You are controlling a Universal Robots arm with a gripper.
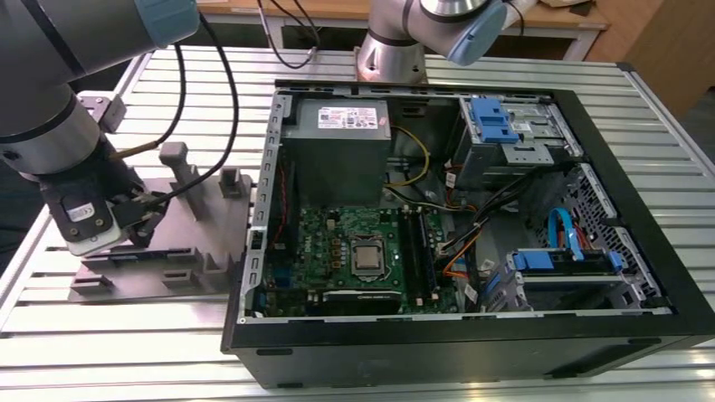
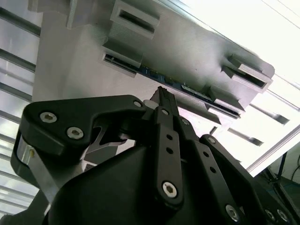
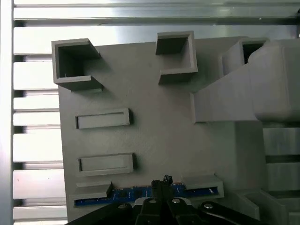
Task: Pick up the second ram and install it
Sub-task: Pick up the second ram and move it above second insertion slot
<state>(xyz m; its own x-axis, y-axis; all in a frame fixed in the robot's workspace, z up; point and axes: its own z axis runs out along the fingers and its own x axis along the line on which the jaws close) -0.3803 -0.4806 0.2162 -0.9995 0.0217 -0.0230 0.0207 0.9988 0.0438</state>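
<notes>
claw (image 3: 164,182) poised right at the second ram (image 3: 122,193) in the grey holder (image 3: 154,136).

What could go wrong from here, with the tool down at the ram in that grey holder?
The second ram shows just a thin edge above the grey holder, so the tool may get a shallow hold and slip. The stick sits between end brackets; an uneven lift could jam it. In the exterior view, the black cable hangs near the holder's upright posts and might snag.
</notes>
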